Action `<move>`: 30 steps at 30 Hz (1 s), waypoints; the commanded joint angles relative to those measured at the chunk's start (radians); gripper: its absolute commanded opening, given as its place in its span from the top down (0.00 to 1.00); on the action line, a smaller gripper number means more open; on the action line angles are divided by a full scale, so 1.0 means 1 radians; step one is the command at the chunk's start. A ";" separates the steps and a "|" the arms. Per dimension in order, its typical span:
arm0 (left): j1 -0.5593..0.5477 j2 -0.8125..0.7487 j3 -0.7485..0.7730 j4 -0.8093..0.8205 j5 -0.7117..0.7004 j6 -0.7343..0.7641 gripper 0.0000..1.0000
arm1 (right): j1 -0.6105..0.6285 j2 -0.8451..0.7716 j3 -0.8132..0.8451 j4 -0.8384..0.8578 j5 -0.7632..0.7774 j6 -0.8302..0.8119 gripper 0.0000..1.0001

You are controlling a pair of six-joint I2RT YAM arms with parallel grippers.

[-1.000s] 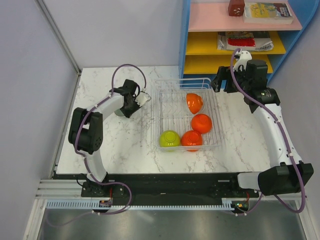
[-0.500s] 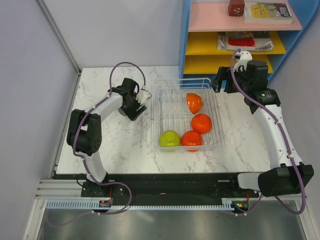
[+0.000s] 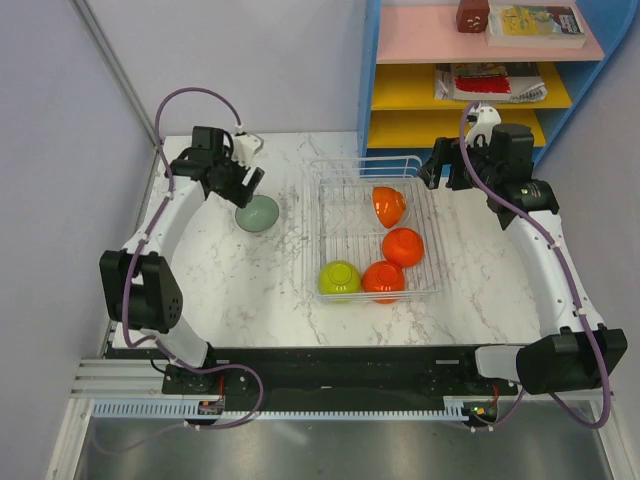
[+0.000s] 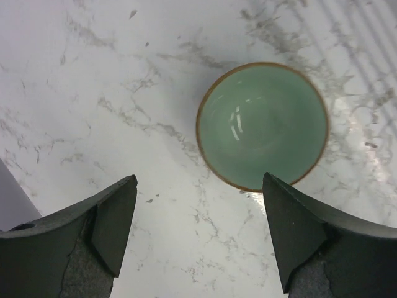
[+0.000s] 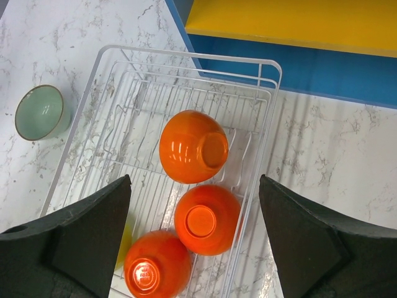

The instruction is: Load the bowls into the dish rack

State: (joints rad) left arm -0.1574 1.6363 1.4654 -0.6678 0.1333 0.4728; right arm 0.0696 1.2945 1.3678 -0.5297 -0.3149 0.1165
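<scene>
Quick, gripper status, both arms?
Left gripper: open, empty; sage-green bowl sits free on the table.
Right gripper: open, empty, over the dish rack.

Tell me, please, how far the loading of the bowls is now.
Done: three orange bowls and a yellow-green bowl lie in the rack. In hand: nothing; the left gripper is open above the pale green bowl, the right gripper open over the rack. Left: that green bowl, upright on the table beside the rack.
</scene>
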 commanded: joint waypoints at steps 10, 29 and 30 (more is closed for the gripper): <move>0.145 0.275 0.085 0.025 0.089 -0.039 0.15 | -0.002 -0.026 -0.019 0.054 -0.024 -0.009 0.09; 0.139 0.364 0.058 0.022 0.261 -0.039 0.69 | -0.004 -0.018 -0.039 0.065 -0.029 -0.008 0.09; 0.139 0.364 0.059 0.020 0.264 -0.039 0.76 | -0.002 -0.018 -0.041 0.065 -0.030 -0.008 0.09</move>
State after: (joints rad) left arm -0.0132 1.9945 1.5154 -0.6559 0.3321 0.4469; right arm 0.0696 1.2884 1.3319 -0.5076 -0.3218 0.1158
